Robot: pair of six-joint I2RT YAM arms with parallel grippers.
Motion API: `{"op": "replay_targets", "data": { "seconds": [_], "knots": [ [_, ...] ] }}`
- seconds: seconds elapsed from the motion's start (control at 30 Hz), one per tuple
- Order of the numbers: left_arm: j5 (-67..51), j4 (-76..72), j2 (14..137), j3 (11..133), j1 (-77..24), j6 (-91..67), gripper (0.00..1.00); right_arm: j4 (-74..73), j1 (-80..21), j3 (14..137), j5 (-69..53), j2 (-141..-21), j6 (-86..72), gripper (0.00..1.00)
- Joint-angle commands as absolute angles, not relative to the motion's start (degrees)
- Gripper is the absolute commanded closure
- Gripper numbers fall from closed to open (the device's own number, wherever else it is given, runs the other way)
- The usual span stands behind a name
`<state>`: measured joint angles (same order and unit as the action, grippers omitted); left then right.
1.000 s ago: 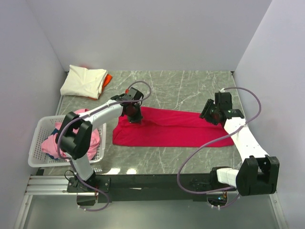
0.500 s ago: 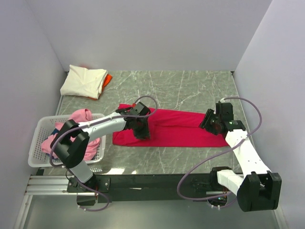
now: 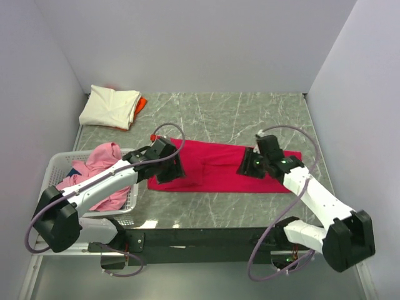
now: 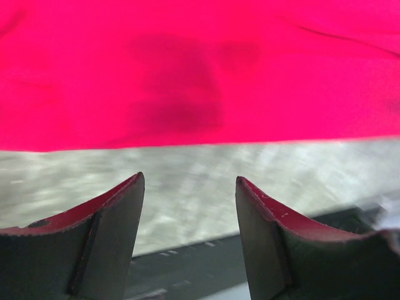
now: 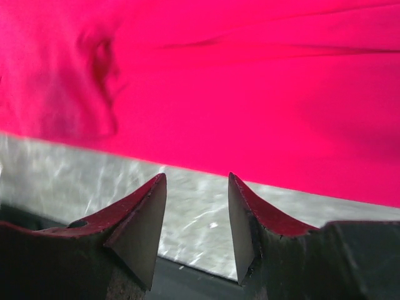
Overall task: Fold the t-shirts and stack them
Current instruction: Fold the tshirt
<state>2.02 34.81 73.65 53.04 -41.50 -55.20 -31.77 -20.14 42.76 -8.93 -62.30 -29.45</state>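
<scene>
Marble table (image 3: 250,115): left gripper (image 4: 189,182), right gripper (image 5: 197,180) just moved, spread and empty, to near edge of crimson tee (image 3: 212,169); probably refolding.

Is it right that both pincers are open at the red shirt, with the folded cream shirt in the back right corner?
Not quite. The top view shows the cream shirt in the back left corner. The left pincer and right pincer are open at the red shirt.

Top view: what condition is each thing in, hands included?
red t-shirt, folded lengthwise, lying flat
cream t-shirt, folded, topping the far stack
orange t-shirt, mostly hidden beneath it
pink t-shirts, crumpled in the basket
left hand, open, empty
right hand, open, empty
</scene>
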Motion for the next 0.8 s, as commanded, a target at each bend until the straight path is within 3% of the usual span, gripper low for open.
{"op": "replay_targets", "data": {
  "seconds": [0.0, 0.37, 0.77],
  "knots": [
    [7.2, 35.2, 73.9, 49.9, -40.0, -53.5, 0.35, -27.3, -25.0, 47.7, -10.5, -67.0, -32.1, 0.49],
    [3.1, 27.0, 75.3, 42.0, -31.7, -49.1, 0.37, -23.6, -39.2, 55.5, -14.0, -85.9, -36.3, 0.49],
    [2.7, 23.7, 80.5, 41.3, -30.0, -46.8, 0.45, -22.3, -42.9, 60.7, -11.2, -95.6, -37.3, 0.5]
  ]
}}
